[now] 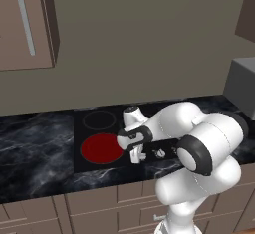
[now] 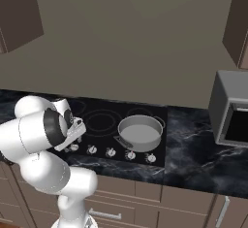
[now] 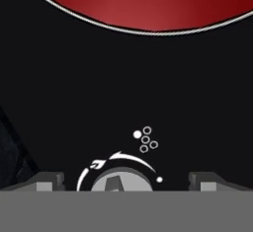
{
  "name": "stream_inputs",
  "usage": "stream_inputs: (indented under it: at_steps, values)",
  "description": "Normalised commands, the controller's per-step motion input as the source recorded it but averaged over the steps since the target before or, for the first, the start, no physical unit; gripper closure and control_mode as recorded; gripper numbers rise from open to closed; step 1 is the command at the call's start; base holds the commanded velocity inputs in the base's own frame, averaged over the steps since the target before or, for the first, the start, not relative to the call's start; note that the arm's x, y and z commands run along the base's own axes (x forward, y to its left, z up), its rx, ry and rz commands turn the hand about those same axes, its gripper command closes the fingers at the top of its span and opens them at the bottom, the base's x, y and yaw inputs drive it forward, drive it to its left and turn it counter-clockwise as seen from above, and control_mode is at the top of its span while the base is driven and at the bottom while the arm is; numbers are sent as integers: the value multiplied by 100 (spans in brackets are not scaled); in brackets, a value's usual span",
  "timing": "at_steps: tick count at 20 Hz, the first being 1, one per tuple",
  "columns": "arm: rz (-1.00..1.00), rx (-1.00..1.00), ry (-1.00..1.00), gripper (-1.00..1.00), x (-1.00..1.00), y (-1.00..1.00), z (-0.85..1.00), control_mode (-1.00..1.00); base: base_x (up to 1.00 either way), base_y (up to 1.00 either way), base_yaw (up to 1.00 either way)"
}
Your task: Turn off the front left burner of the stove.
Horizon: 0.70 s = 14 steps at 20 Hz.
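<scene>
While the front left burner (image 1: 101, 148) glows solid red just beyond it, the pincer (image 3: 126, 180) hangs low over the front strip of the stove (image 1: 84, 166), its two fingertips (image 3: 48, 180) spread wide to either side of a silver knob (image 3: 118, 182) and touching nothing. Bare black glass lies between knob and burner rim. Further along the row from the pincer, four more knobs (image 2: 111, 151) line the stove's front edge before a grey pot (image 2: 140, 132). Marbled countertop (image 1: 35, 148) flanks the cooktop.
</scene>
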Motion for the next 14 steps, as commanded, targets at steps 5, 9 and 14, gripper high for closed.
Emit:
stream_inputs:
  at_steps: [5, 9, 14]
  values:
    - [0, 0, 0, 100, 0, 0, 0, -100, 0, 0, 0]
    - [0, 0, 0, 100, 0, 0, 0, -100, 0, 0, 0]
    - [0, 0, 1, 100, 0, -10, 0, -100, 0, 0, 0]
